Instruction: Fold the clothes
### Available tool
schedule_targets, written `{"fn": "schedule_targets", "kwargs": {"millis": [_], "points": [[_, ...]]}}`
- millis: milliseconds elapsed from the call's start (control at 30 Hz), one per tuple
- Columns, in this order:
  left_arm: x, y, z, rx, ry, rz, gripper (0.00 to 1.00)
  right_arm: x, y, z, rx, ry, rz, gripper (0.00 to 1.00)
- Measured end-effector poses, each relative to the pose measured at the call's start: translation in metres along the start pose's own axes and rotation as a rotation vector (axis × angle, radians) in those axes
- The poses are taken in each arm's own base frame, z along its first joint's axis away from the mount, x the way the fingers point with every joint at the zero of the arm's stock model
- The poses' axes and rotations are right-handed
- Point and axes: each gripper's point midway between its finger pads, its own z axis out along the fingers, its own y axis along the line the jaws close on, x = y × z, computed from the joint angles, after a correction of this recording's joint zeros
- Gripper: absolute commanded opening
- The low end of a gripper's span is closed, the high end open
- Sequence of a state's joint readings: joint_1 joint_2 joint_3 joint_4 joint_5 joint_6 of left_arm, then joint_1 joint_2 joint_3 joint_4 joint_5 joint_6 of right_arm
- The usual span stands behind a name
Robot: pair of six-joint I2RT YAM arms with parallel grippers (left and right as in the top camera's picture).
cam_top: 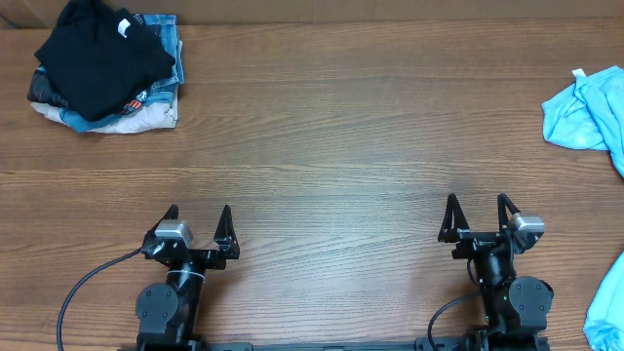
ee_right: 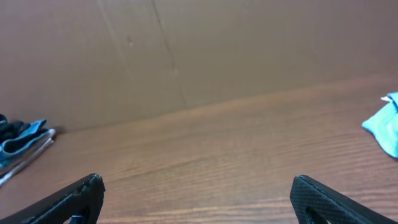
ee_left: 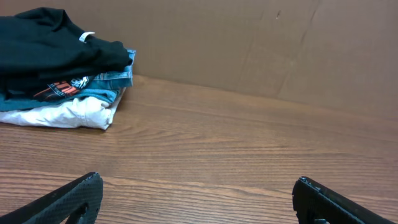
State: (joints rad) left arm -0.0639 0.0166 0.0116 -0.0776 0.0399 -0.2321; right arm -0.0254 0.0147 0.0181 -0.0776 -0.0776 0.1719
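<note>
A light sky-blue T-shirt (cam_top: 588,115) lies crumpled at the far right edge of the table, partly out of frame, with a small white tag at its top. A corner of it shows at the right edge of the right wrist view (ee_right: 385,127). More light blue cloth (cam_top: 609,307) hangs at the lower right corner. My left gripper (cam_top: 199,214) is open and empty near the front edge, left of centre; its jaws show in the left wrist view (ee_left: 198,186). My right gripper (cam_top: 478,205) is open and empty near the front edge, well short of the shirt; its jaws show in the right wrist view (ee_right: 196,185).
A stack of folded clothes with a black garment (cam_top: 97,54) on top of blue denim and beige pieces (cam_top: 146,112) sits at the far left corner; it also shows in the left wrist view (ee_left: 56,50). A brown cardboard wall (ee_left: 261,43) backs the wooden table (cam_top: 322,127).
</note>
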Motion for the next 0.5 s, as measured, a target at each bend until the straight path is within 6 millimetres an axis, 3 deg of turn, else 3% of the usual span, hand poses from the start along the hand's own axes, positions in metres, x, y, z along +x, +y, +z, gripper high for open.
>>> {"fn": "schedule_targets", "kwargs": {"millis": [133, 367, 500], "points": [[0.0, 0.0, 0.0, 0.0, 0.0, 0.0, 1.0, -0.011, 0.011, -0.001, -0.057, -0.041, 0.043, 1.0], [0.0, 0.0, 0.0, 0.0, 0.0, 0.0, 1.0, 0.01, 0.066, -0.014, -0.378, 0.131, 0.301, 1.0], [0.0, 0.0, 0.0, 0.0, 0.0, 0.0, 1.0, -0.024, 0.095, -0.028, -0.559, 0.038, 0.311, 1.0]]}}
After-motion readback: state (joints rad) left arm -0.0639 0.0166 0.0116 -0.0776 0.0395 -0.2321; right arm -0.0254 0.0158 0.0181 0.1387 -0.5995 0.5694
